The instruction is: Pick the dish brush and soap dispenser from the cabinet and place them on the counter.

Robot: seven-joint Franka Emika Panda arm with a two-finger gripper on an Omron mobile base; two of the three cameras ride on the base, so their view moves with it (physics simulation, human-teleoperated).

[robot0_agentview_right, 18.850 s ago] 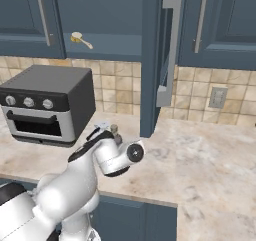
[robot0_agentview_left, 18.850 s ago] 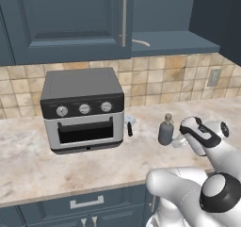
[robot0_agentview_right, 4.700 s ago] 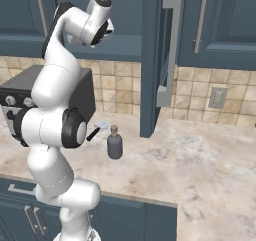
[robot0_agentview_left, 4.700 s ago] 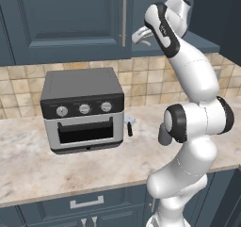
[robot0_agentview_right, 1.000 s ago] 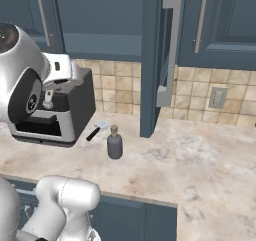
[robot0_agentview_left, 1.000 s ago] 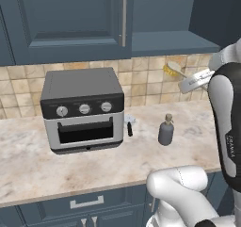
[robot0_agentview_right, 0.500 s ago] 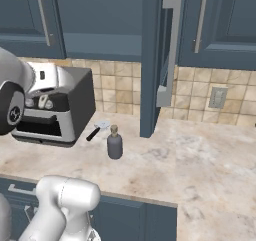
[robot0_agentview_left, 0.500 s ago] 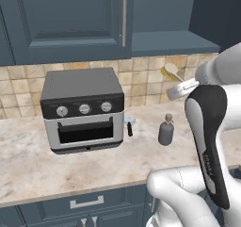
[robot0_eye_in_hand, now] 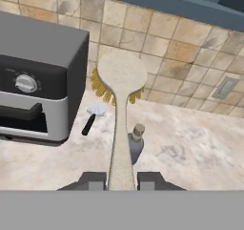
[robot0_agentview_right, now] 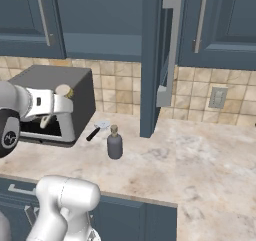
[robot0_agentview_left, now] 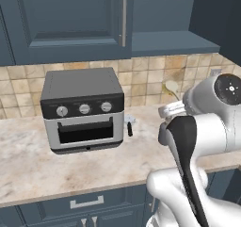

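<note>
Task status, second item in transit. The gripper (robot0_eye_in_hand: 121, 180) is clamped on the handle of the dish brush (robot0_eye_in_hand: 120, 105), carried in the air above the counter (robot0_agentview_right: 200, 160). The soap dispenser (robot0_agentview_right: 114, 142) already stands on the counter, at about 4 o'clock from the small black-handled tool (robot0_agentview_right: 98, 128) beside the toaster oven (robot0_agentview_left: 84, 108). The cabinet (robot0_agentview_right: 155, 55) hangs open. By these views, only setting the brush down is left.

tan tiled backsplash (robot0_agentview_right: 120, 87) with a wall outlet (robot0_agentview_right: 218, 98), blue drawers (robot0_agentview_left: 84, 203) below
</note>
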